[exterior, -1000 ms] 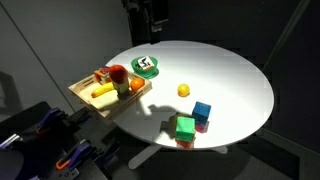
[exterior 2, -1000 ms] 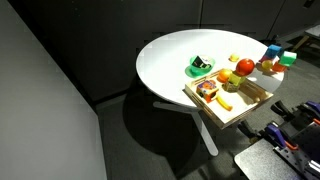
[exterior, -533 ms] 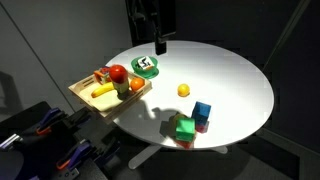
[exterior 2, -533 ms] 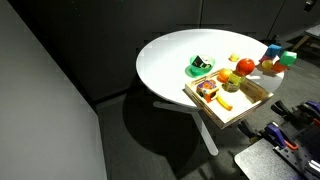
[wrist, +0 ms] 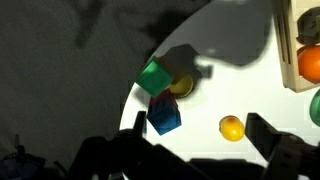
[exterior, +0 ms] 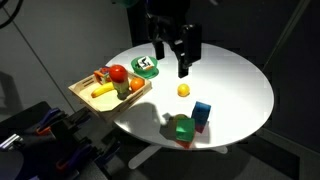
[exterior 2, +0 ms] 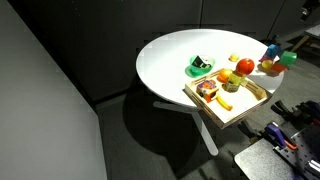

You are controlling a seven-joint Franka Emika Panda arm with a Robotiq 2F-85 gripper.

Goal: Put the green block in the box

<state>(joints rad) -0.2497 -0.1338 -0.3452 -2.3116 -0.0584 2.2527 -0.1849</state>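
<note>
Below the gripper [exterior: 171, 58] and nearer the table's edge, the green block [exterior: 185, 128] sits untouched beside a blue cube [exterior: 202, 112]. A second ago the hand was barely in frame; now it has swung down over the table, fingers spread and empty, so the approach is under way and the grasp has not begun. The box [exterior: 85, 97] lies well off to its side.

From the opposite exterior camera the hand just shows at the top right corner; the green block [exterior 2: 289, 59] and the box [exterior 2: 235, 113] are unmoved.

On the wrist camera the gripper [wrist: 192, 126] gapes wide, with the green block [wrist: 155, 78] ahead and off-centre, and a yellow ball [wrist: 232, 127] just beside one finger.
</note>
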